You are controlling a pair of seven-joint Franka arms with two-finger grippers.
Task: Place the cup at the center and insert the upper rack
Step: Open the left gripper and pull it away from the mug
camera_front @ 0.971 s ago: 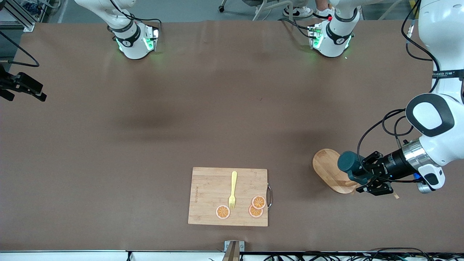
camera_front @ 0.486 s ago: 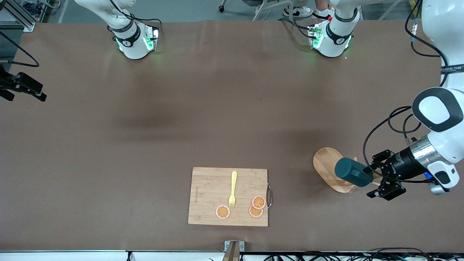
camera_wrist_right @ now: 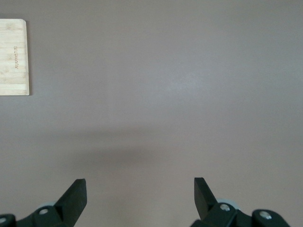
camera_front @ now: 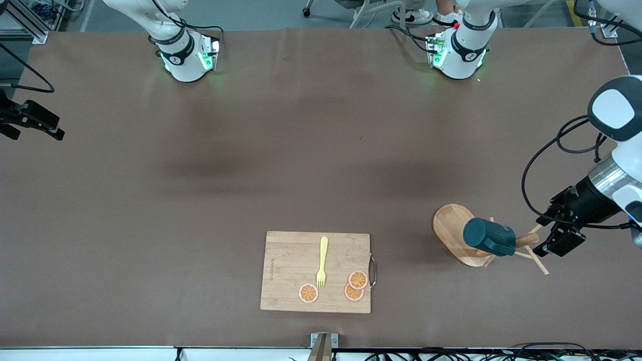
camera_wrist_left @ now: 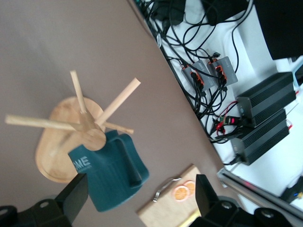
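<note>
The dark teal cup (camera_front: 489,238) hangs tilted on a peg of the upper rack (camera_front: 451,230), a light wooden mug tree with an oval base, near the left arm's end of the table. In the left wrist view the cup (camera_wrist_left: 111,172) sits by the post top, handle showing, over the rack's base (camera_wrist_left: 57,151). My left gripper (camera_front: 540,234) is open beside the rack's pegs, apart from the cup; its jaws (camera_wrist_left: 140,178) hold nothing. My right gripper (camera_wrist_right: 139,182) is open over bare table and waits.
A wooden cutting board (camera_front: 316,271) with a yellow fork (camera_front: 322,263) and orange slices (camera_front: 357,280) lies near the front camera's edge. Its corner shows in the right wrist view (camera_wrist_right: 13,56). Cables and power boxes (camera_wrist_left: 265,118) lie past the table edge.
My left gripper opened, let go of the cup and drew back toward the left arm's end of the table. The cup stays hanging on the rack's peg.
</note>
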